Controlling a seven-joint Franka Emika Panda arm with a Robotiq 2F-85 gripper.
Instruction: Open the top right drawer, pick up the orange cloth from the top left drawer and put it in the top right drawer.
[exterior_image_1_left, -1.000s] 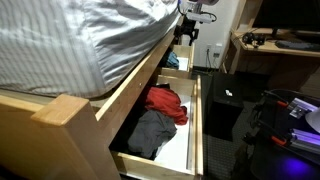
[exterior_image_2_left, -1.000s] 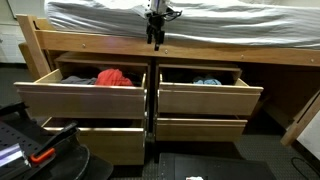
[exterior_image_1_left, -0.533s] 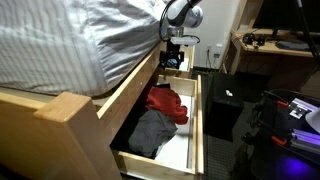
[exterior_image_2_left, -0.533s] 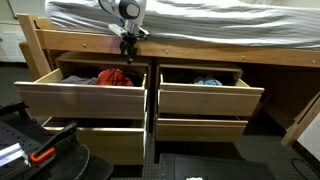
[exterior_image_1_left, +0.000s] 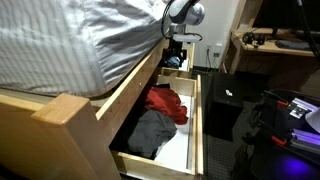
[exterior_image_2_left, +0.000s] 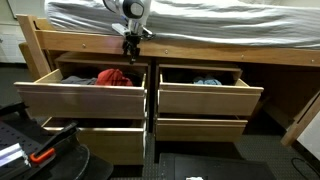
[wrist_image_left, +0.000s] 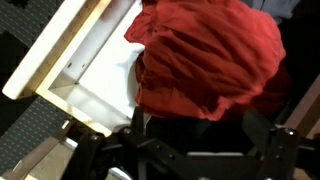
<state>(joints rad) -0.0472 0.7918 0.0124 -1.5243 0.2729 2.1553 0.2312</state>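
Note:
The orange-red cloth lies bunched in the open top left drawer. It also shows in an exterior view and fills the wrist view. The top right drawer stands open with a blue cloth inside. My gripper hangs in front of the bed rail, above the right end of the left drawer, and also shows in an exterior view. In the wrist view its fingers are spread wide and empty, just short of the cloth.
A dark grey garment lies beside the orange cloth on the drawer's white bottom. The mattress with striped bedding overhangs the drawers. Lower drawers are slightly open. A black box and desk stand nearby.
My gripper moved from above the divider between the drawers toward the left drawer and came down a little. The wrist has turned. The cloths and drawers have not moved.

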